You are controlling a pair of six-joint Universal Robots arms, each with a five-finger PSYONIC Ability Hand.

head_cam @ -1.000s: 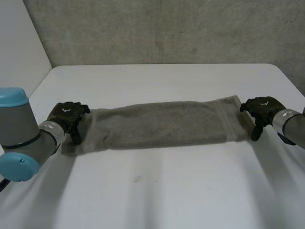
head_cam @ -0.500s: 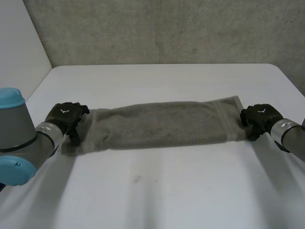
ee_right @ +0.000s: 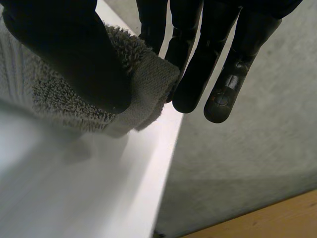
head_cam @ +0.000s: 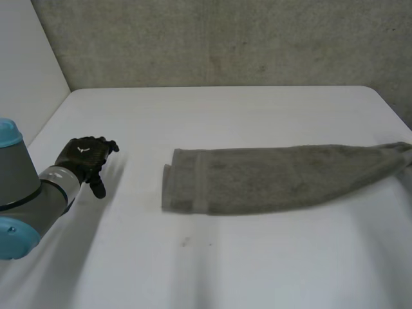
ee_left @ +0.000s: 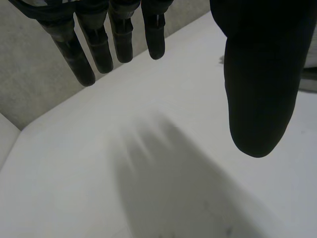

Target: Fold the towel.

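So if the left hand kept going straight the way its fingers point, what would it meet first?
Likely nothing close. The open left hand points across bare table toward the grey wall. The towel lies off to its thumb side, so it would probably miss it, though depth is unclear.

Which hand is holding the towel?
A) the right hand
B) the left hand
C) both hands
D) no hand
A: the right hand pinches the end of the towel between its thumb and fingers, while the left hand hangs open over the bare table, apart from the towel.
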